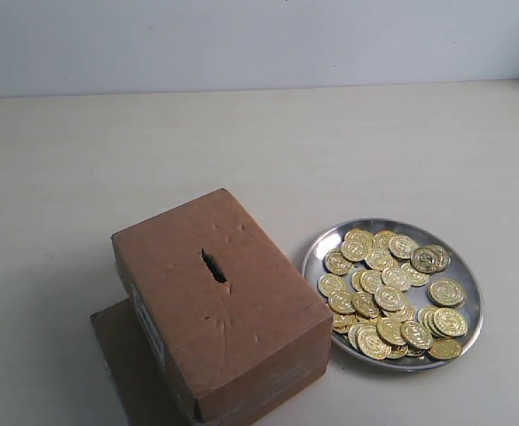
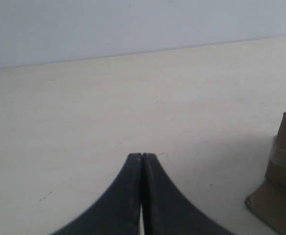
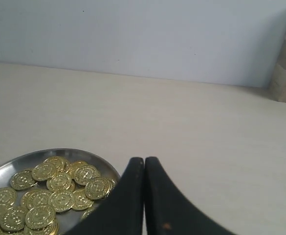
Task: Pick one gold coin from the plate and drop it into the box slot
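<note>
Nearest the exterior camera, the brown cardboard box [image 1: 224, 311] is seen standing on a flat cardboard sheet [image 1: 121, 355], with a white label strip [image 1: 148, 324] running along its side face. The slot [image 1: 213, 265], a short dark slit with ragged edges, is cut into the dented top face. Just beside the box, without touching it, the round silver plate [image 1: 472, 282] is set on the pale table [image 1: 241, 151]. The plate is heaped with gold coins [image 1: 388, 293], many of them overlapping.

Neither arm is shown in the exterior view.

In the left wrist view, the left pincer [image 2: 142, 161] is seen with its two dark jaws pressed together, tip against tip, and nothing is gripped between them. Bare table is spread ahead of the tips. A corner of the box and the edge of the sheet beneath it are found off to one side of this pincer, well apart from it.

In the right wrist view, the right pincer [image 3: 143, 164] is likewise closed upon itself and empty. The plate is found near its tips, off to one side, and part of the rim is hidden behind one jaw. No coin is touched by the pincer.
</note>
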Available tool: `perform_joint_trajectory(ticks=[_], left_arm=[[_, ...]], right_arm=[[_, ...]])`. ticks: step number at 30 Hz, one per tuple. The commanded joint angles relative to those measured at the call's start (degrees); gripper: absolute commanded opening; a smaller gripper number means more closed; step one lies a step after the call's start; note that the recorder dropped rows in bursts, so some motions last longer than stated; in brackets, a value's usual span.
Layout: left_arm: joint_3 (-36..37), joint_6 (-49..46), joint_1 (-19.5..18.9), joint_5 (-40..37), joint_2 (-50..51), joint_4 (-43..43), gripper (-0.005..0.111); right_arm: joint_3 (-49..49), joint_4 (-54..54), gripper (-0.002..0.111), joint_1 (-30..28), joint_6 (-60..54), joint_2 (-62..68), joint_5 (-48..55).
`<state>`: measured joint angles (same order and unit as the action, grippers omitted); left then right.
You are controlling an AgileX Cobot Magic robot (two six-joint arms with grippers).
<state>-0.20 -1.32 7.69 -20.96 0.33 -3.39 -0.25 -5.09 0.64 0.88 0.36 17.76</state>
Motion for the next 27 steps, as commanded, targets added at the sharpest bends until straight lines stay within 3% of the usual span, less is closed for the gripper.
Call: perform_joint_trajectory(ticks=[1,27], left_arm=[[0.2,0.04,0.45,0.3,-0.33,0.46,0.0],[0.2,0.04,0.45,0.3,-0.33,0.46,0.0]], right_arm=[[0.25,0.56,0.0,-0.27,-0.88,-0.36,-0.02],[0.25,1.8,0.0,-0.27,-0.88,-0.36,-0.36]])
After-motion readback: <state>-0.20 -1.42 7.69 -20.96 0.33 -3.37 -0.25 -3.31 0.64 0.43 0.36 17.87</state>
